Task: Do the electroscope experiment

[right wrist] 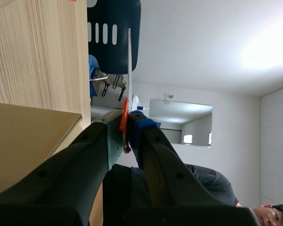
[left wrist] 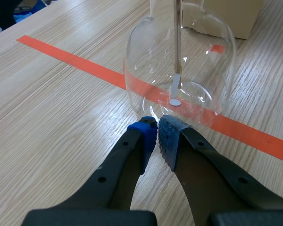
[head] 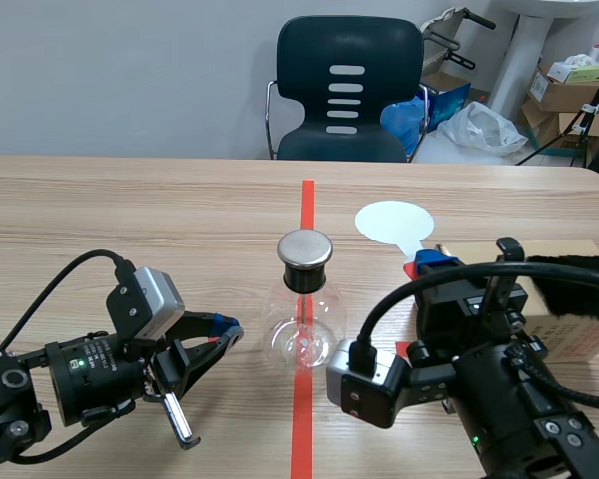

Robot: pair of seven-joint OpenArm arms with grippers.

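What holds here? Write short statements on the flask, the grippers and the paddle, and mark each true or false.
1. The flask stands on the tape. True.
2. The left gripper grips the flask. False: it is shut on nothing, with its tips at the flask's base.
3. The right gripper is shut on a paddle. True.
4. The paddle touches the flask's cap. False: it is held apart from the cap, off to the right arm's side.

Clear flask (head: 301,337), white paddle (head: 393,221)
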